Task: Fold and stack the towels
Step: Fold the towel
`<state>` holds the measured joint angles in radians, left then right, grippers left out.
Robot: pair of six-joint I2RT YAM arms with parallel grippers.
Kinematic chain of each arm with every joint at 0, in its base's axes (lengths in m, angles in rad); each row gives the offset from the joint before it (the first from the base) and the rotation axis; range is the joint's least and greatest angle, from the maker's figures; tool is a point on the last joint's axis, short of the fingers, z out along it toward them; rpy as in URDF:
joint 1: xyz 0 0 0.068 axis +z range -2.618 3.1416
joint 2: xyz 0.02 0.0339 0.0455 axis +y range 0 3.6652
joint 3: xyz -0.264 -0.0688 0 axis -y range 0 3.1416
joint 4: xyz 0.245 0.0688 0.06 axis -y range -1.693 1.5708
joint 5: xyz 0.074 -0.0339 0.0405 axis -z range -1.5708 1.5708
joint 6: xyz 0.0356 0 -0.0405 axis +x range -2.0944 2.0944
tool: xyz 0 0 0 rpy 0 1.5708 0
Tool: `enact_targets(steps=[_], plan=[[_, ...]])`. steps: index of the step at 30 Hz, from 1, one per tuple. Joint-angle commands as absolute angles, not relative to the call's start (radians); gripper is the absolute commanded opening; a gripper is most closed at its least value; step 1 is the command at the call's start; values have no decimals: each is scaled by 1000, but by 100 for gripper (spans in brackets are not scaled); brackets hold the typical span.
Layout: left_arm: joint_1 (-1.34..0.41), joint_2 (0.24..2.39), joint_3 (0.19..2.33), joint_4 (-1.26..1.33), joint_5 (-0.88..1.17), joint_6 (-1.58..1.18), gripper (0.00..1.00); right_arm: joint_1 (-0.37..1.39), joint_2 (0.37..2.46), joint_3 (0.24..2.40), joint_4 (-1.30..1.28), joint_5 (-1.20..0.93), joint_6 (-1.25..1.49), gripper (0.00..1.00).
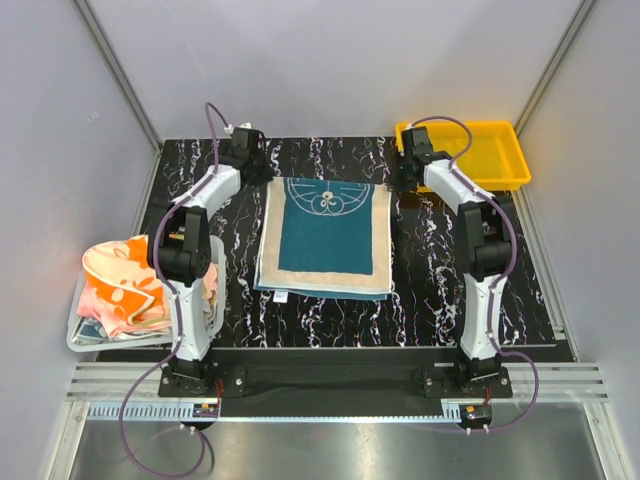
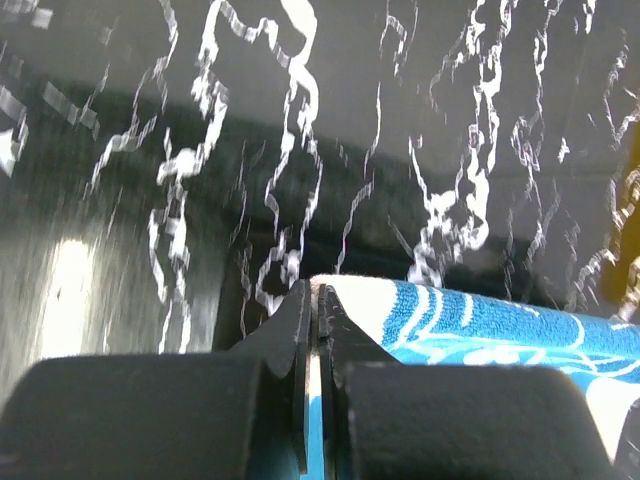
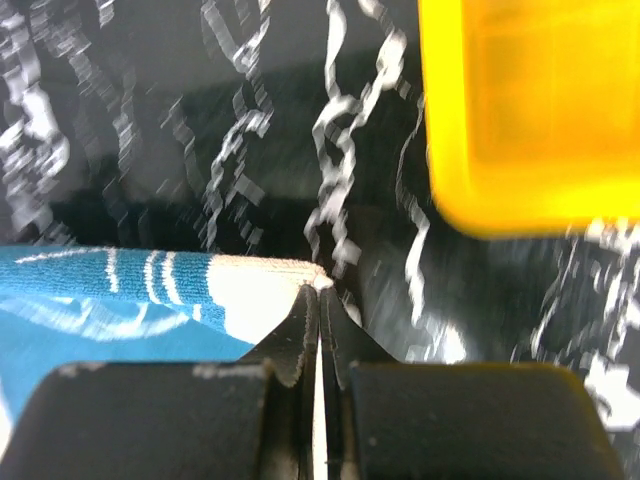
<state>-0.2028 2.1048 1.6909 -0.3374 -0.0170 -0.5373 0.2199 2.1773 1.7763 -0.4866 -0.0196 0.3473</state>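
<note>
The left tool (image 2: 315,300) is pinched together on the far left corner of the teal towel (image 1: 325,235), with a sliver of blue cloth showing between its fingers. The right tool (image 3: 320,295) is likewise clamped on the cream border at the far right corner. From both tools the towel runs back toward the arm bases. It lies flat in the middle of the desk (image 1: 440,280), its shape nearly square and its far edge stretched between the two grips. The near edge lies free, about level with the arms' elbows, and seems to show more than one layer. Each arm is nearest its own corner, so neither has the advantage. A fold from here would probably mean carrying the far edge over the cloth toward the near one, both tools keeping level so the edge does not skew. Just beyond the right tool sits the yellow tray (image 1: 500,160), off the desk's far right corner. The other towels (image 1: 125,285) are heaped in the white basket (image 1: 75,335) to the left of the left arm.
</note>
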Motion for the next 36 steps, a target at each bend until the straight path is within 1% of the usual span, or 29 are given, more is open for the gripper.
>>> enact_targets(steps=[1,7,11,12,16,22,28,36], plan=[[-196,1936,1587,-314,-44,-604,0,209,1985,1675,-411,-82,393,0],[-241,1804,1416,-396,-172,-663,0,236,1783,1393,-365,-101,457,0],[-275,1704,1247,-371,-202,-687,0,275,1660,1179,-328,-83,494,0],[-290,1663,1176,-361,-207,-689,0,296,1617,1145,-319,-83,498,0],[-314,1579,1053,-347,-227,-700,0,345,1522,981,-288,-71,522,0],[-345,1418,907,-344,-253,-696,0,371,1405,856,-278,-69,546,0],[-367,1342,865,-367,-255,-684,0,374,1329,795,-294,-54,555,0],[-385,1273,845,-406,-233,-670,0,374,1276,795,-341,-44,552,0]])
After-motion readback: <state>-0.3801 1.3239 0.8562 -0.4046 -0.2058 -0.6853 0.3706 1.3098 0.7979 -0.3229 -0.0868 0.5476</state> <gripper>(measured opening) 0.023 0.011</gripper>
